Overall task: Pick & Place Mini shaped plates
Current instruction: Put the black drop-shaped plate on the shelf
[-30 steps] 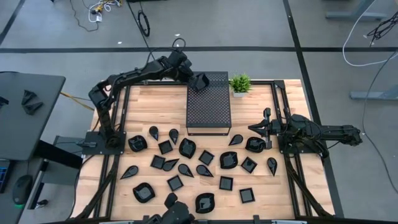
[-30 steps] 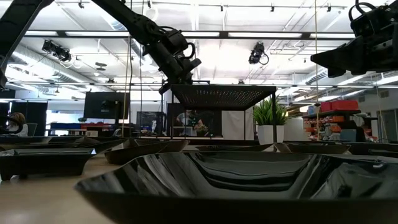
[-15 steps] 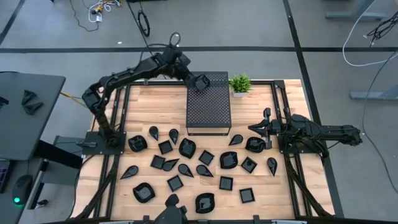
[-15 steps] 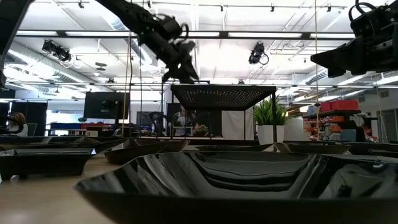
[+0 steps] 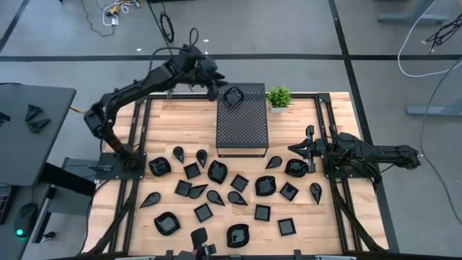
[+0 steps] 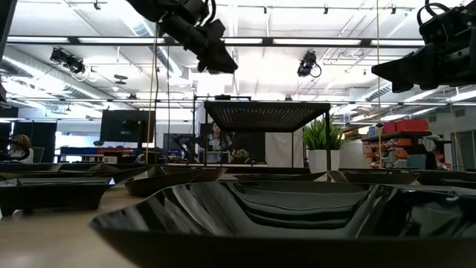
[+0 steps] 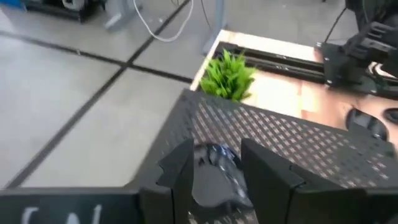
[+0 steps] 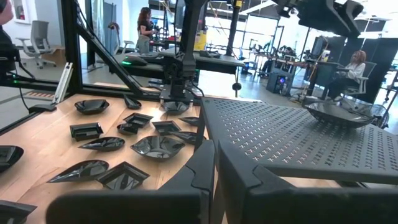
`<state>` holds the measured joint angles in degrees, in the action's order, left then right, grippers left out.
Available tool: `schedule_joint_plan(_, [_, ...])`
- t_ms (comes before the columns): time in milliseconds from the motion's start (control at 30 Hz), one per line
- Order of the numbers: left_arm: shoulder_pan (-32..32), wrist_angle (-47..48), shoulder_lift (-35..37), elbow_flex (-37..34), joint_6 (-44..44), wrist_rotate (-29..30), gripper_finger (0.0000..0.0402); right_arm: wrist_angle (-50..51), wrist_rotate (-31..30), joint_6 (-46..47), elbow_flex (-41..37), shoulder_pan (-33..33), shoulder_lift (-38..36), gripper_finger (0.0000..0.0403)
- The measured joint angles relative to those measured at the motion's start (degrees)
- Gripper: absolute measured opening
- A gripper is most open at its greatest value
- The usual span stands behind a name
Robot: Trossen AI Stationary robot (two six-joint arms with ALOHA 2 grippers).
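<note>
Glossy black mini shaped plates (image 5: 218, 172) lie on a pale wooden table (image 5: 180, 130) beside a matt perforated metal box (image 5: 242, 126).

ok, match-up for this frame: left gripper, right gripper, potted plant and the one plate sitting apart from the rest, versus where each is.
Things:
1. left gripper
2. right gripper
3. potted plant
4. lone mini plate

Places:
A. on the table, just off the far right corner of the perforated box
B. on the box top, at its far left corner
C. in the air over the box's far left edge, fingers open
D. over the table's right side, by the loose plates

Pairs: 1-C, 2-D, 3-A, 4-B
</note>
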<state>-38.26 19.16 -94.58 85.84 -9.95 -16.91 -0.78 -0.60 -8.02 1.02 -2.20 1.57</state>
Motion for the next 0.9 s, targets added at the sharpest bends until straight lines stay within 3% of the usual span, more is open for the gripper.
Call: schedule_joint_plan(900, [0.7,-8.7,-0.3,0.0,-2.7,-1.4,0.0138,0.0,0.0,0.0,0.0,0.0,0.0,0.0023])
